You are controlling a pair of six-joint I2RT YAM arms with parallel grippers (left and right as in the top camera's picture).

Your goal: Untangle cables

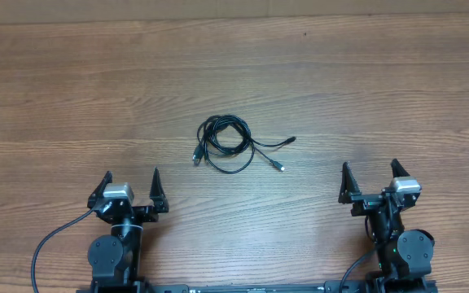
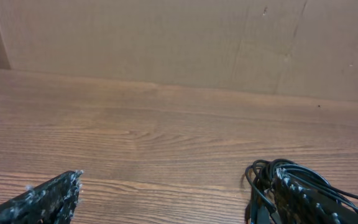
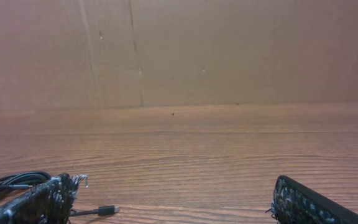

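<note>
Where they coil, thin black cables (image 1: 222, 140)

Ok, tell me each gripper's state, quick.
Left gripper: open, holding nothing.
Right gripper: open, holding nothing.
Neither touches the cables.

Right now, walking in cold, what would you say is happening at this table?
Nothing is being handled yet. A small tangle of thin black cables lies on the wooden table, about midway between the two arms, with a couple of plug ends trailing out to one side. The left end effector and the right end effector both sit open near the table's near edge, apart from the cables and touching nothing. The untangling has not begun.
</note>
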